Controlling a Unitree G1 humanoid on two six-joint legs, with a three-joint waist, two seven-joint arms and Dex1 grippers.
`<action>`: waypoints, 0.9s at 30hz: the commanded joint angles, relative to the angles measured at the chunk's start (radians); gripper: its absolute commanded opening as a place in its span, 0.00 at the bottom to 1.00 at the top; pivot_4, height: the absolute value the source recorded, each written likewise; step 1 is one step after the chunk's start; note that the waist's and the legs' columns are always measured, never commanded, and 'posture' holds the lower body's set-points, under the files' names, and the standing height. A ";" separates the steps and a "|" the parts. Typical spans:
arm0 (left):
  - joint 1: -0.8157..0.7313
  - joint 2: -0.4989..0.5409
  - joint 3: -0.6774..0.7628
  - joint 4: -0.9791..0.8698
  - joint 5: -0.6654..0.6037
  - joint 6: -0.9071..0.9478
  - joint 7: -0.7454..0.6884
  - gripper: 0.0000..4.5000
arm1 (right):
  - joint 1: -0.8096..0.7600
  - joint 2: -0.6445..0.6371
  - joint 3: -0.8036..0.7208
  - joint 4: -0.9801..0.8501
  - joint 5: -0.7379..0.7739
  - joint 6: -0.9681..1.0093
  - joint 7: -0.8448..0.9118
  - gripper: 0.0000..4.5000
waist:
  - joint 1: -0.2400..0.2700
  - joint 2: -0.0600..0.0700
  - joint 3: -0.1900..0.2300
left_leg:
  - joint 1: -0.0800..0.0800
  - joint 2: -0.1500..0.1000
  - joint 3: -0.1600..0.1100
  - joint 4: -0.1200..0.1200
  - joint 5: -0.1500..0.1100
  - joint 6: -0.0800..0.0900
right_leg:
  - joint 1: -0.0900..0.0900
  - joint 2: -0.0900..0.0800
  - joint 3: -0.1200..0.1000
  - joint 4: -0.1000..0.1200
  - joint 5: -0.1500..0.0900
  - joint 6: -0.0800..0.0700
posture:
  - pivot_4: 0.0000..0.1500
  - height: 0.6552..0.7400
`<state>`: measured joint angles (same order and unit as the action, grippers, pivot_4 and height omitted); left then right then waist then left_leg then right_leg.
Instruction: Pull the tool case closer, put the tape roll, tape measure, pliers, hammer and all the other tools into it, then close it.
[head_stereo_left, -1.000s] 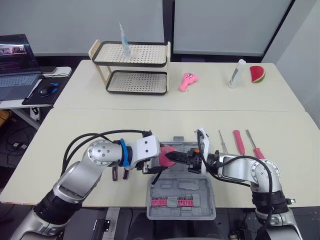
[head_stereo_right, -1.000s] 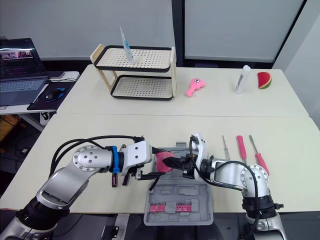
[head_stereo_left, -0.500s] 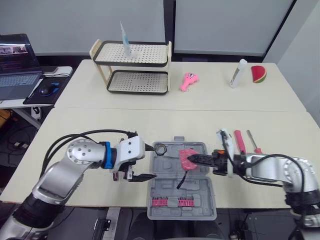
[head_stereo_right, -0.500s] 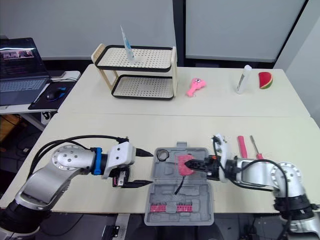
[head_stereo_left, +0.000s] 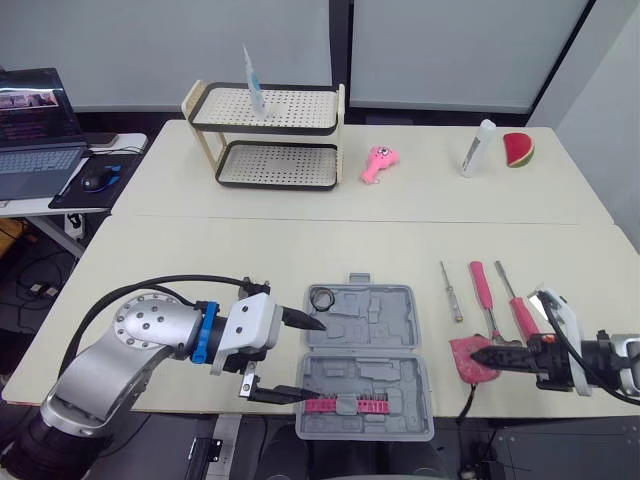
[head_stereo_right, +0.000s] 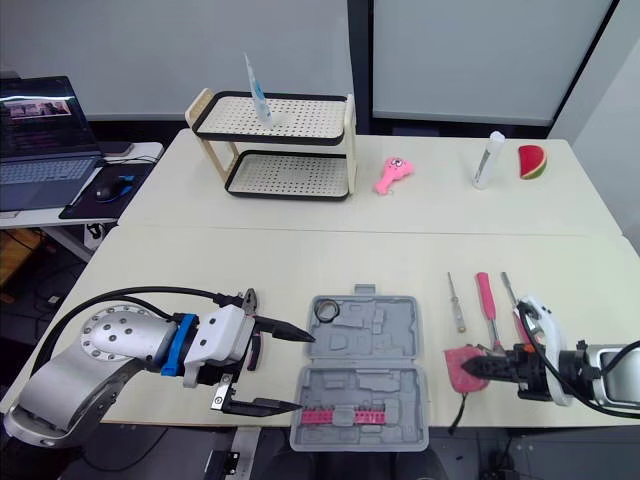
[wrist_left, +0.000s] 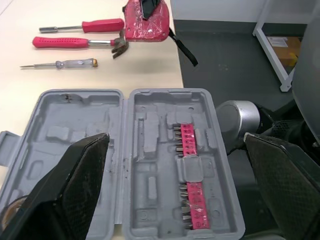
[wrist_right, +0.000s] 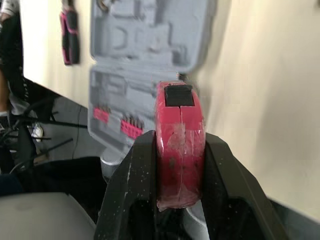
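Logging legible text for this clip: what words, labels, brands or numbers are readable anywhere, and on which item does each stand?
No text can be read in these pictures.
Laptop screen: windows are open, content too small to read.
Tube on the rack: any print is too small to read.
White bottle: no legible label.
Tape measure: pink casing, no lettering visible.
Tool case: plain grey moulding, no legible marking.

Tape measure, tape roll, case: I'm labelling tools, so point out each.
Tape measure (wrist_right: 180, 150), right wrist view, on its pink edge.
Tape roll (head_stereo_left: 321, 298), left eye view, centre of the ring.
Case (head_stereo_left: 385, 312), left eye view, bare tray floor.
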<state>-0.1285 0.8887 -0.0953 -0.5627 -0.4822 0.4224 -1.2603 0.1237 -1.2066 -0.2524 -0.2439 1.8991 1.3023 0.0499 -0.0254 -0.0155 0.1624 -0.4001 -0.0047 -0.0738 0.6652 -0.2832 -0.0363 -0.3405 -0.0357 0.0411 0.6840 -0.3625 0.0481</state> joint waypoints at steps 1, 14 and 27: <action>0.012 0.007 -0.007 -0.039 0.000 -0.026 -0.001 1.00 | 0.031 -0.033 -0.047 -0.035 -0.035 0.012 0.065 0.18 | 0.001 0.000 0.000 | 0.000 0.000 0.000 0.000 0.000 0.000 | 0.001 0.000 0.000 -0.001 0.000 0.000 | 1.00 0.87; 0.022 -0.038 -0.037 -0.064 -0.013 -0.033 0.049 1.00 | -0.022 0.176 0.094 -0.015 -0.322 -0.056 0.093 0.18 | 0.000 0.000 0.000 | 0.001 -0.001 -0.001 0.000 0.000 0.000 | 0.003 0.000 -0.001 -0.003 0.000 0.000 | 1.00 0.87; 0.034 -0.039 -0.044 -0.071 -0.009 -0.047 0.045 1.00 | -0.083 0.294 0.123 0.043 -0.465 0.014 0.105 0.18 | 0.001 0.000 0.000 | 0.001 -0.001 -0.001 0.000 0.000 0.000 | 0.003 0.000 -0.001 -0.003 0.000 0.000 | 1.00 0.87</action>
<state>-0.0949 0.8504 -0.1418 -0.5975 -0.4818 0.3994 -1.2116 0.0537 -0.9193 -0.1153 -0.1931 1.4309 1.3021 0.1521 -0.0249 -0.0151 0.1624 -0.3992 -0.0055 -0.0748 0.6651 -0.2832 -0.0364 -0.3378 -0.0359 0.0406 0.6814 -0.3625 0.0481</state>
